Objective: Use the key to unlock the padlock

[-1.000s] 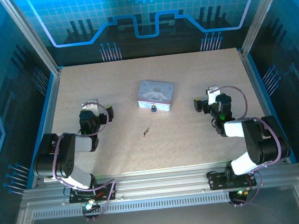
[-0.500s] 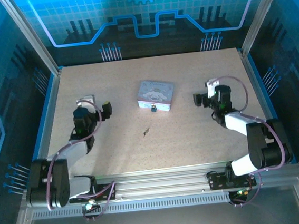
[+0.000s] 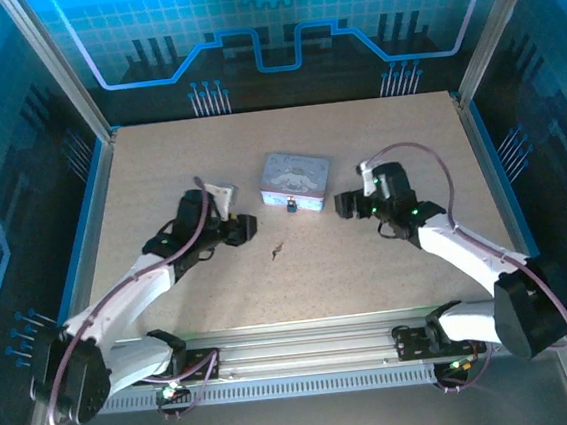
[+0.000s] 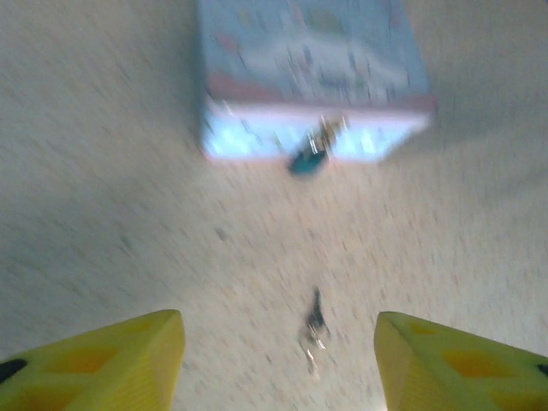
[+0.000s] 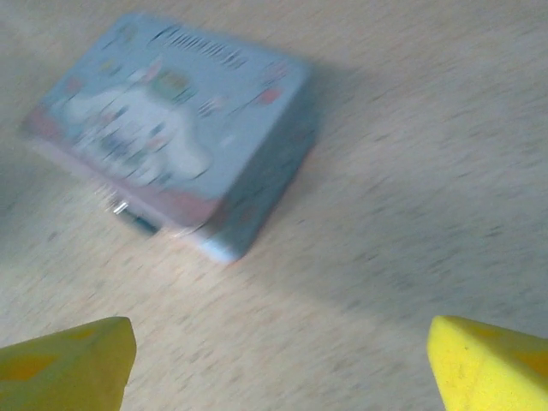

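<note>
The tiny dark padlock (image 3: 291, 208) hangs at the front wall of a pale blue printed tin (image 3: 295, 179); it shows blurred in the left wrist view (image 4: 306, 161) and the right wrist view (image 5: 137, 218). The key (image 3: 278, 250), a thin dark sliver, lies on the table in front of the tin. My left gripper (image 3: 240, 229) hovers just left of the key, open; in its wrist view the key (image 4: 315, 321) lies on the table between and ahead of the yellow fingers (image 4: 103, 364), untouched. My right gripper (image 3: 346, 204) is open, just right of the tin (image 5: 171, 120).
The speckled beige table (image 3: 158, 164) has blue side rails and a metal frame along its near edge (image 3: 306, 346). The tin stands at the middle back. Both arms stretch diagonally inward from their bases.
Both arms have swung inward from the table's sides toward the middle: the left gripper toward the key, the right gripper toward the tin. Tin, padlock and key have not moved.
</note>
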You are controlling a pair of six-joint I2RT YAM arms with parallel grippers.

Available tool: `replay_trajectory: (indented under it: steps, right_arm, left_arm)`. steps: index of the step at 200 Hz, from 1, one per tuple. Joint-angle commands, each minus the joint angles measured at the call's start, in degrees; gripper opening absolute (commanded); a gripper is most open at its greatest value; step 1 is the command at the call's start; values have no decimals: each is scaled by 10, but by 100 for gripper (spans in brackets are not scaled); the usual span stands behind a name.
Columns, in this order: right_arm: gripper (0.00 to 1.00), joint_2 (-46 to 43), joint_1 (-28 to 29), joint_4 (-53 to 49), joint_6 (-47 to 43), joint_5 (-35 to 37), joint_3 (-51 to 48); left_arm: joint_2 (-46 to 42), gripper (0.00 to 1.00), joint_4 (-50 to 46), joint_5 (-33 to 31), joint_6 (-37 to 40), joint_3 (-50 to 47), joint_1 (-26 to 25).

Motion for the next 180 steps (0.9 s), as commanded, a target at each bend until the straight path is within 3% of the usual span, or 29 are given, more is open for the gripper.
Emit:
replay_trajectory:
  steps: [1, 54, 98, 135, 180]
  right_arm:
    - [86, -18, 37, -55, 51, -10, -30]
    - [60, -16, 44, -3, 91, -45, -106]
    - [59, -7, 44, 10, 79, -66, -98]
    - [59, 12, 44, 10, 76, -73, -85]
    - [61, 34, 44, 14, 78, -82, -74]
  left_arm:
    - [74, 59, -97, -25, -8, 26, -60]
    - [203, 40, -32, -61, -19, 46, -122]
    - [259, 29, -27, -68, -3, 87, -125]
    - [285, 39, -32, -82, 11, 111, -131]
    - [315, 38, -48, -96, 19, 133, -138]
